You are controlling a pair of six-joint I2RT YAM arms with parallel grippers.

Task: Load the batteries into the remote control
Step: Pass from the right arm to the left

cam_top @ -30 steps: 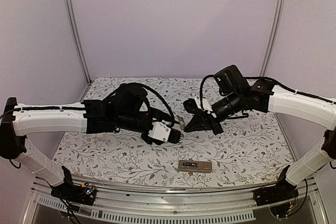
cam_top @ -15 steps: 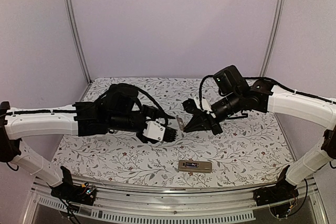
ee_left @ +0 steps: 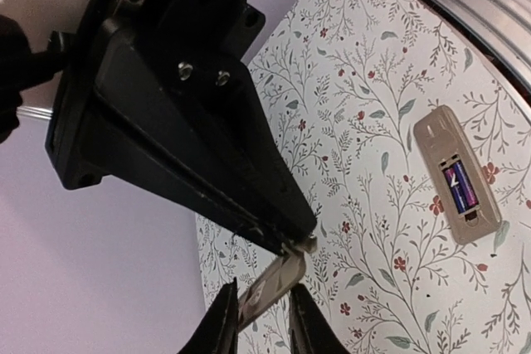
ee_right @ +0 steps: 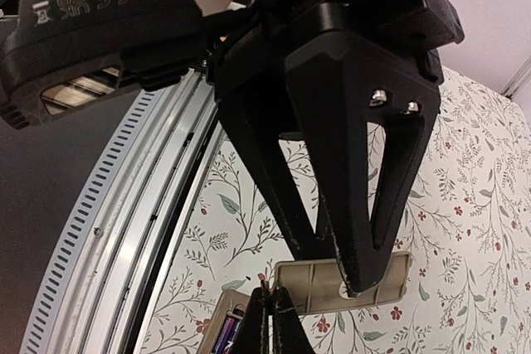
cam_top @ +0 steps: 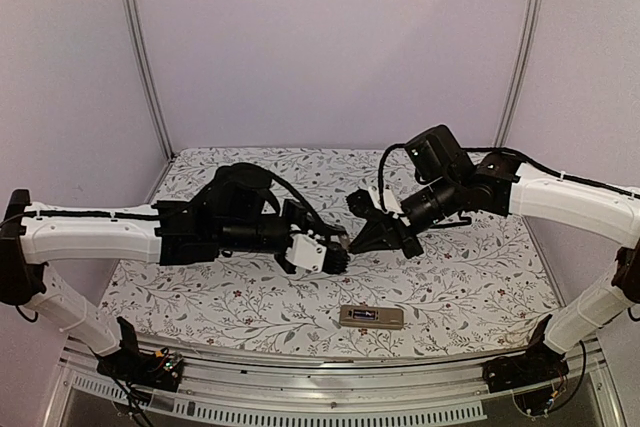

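The beige remote control [cam_top: 371,317] lies back-up near the table's front edge. Its compartment is open, and a purple-wrapped battery [ee_left: 459,188] lies inside. Both grippers meet in mid-air above the table's middle. Between them is the beige battery cover [ee_left: 278,283]. My left gripper [ee_left: 265,285] has a finger on each face of the cover. My right gripper [ee_right: 269,300] is shut on the cover's [ee_right: 311,288] edge. In the right wrist view the left gripper [ee_right: 357,279] overlaps the cover, and the remote [ee_right: 217,325] shows below. No loose batteries are in view.
A floral cloth [cam_top: 470,287] covers the table. A metal rail [cam_top: 330,367] runs along the front edge. Plain walls and two upright posts [cam_top: 140,47] enclose the back and sides.
My left gripper drew back a little, then moved right to the cover, and its fingers narrowed onto it. The right arm and the remote have not moved.
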